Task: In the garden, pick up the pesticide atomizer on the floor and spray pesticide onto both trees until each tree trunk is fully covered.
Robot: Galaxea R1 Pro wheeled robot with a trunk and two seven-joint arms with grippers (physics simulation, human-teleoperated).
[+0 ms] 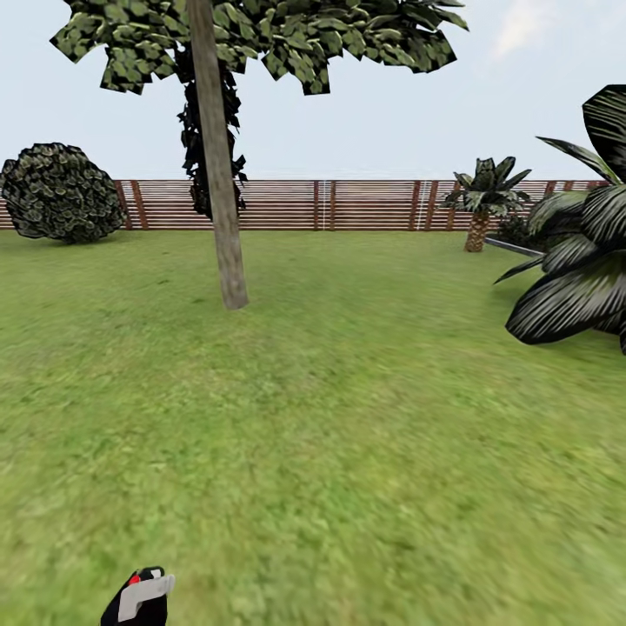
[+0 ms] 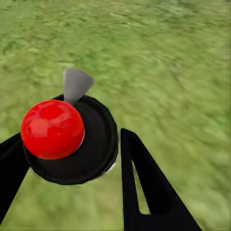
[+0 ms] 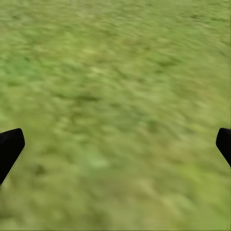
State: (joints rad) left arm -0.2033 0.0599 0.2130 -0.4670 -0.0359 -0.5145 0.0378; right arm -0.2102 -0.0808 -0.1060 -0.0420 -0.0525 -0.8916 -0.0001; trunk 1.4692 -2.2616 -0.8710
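Pesticide atomizer (image 2: 67, 139): black cap, red knob, grey nozzle; clamped between the left claw's (image 2: 72, 159) black fingers (image 2: 144, 187); body hidden below the cap. In the head view it sits at 7 o'clock, cut off by the frame edge.
Right claw (image 3: 115, 144): spread wide, holding nothing, fingertips cropped at both edges over blurred lawn (image 3: 115, 86).
Tree trunk (image 1: 222, 200): 11 o'clock, foliage cut off above; spray specks indiscernible.
Fence (image 1: 348, 205): 12 o'clock.
Palm (image 1: 480, 204): 2 o'clock.

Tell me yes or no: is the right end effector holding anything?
No, the right end effector has its fingers spread wide apart with bare lawn between them.
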